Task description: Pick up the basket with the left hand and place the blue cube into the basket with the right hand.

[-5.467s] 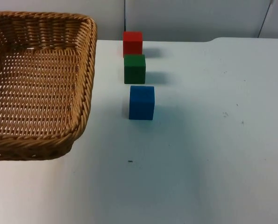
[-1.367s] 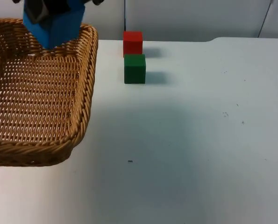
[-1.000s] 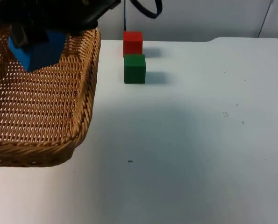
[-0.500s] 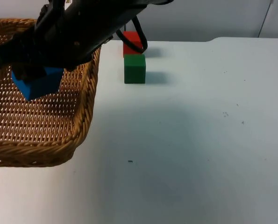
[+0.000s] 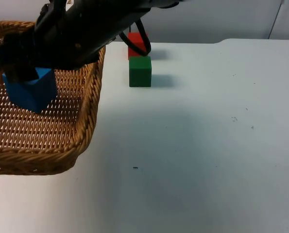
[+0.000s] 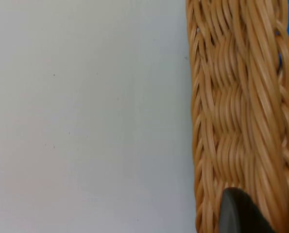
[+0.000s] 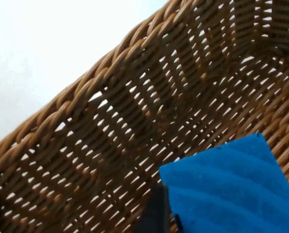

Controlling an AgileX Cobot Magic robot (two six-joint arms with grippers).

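One blue cube (image 5: 30, 91) clamped in right gripper (image 5: 23, 77) jaws, now lower inside wicker basket (image 5: 81, 131) than half a second ago | left gripper (image 6: 241, 213) jaws on basket rim | release next.

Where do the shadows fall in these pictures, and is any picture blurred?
Top view: the green cube and the red cube cast soft shadows toward the picture's right; all looks sharp. Right wrist view: light shines through the basket weave around the blue cube. Left wrist view: the basket rim looks slightly soft.
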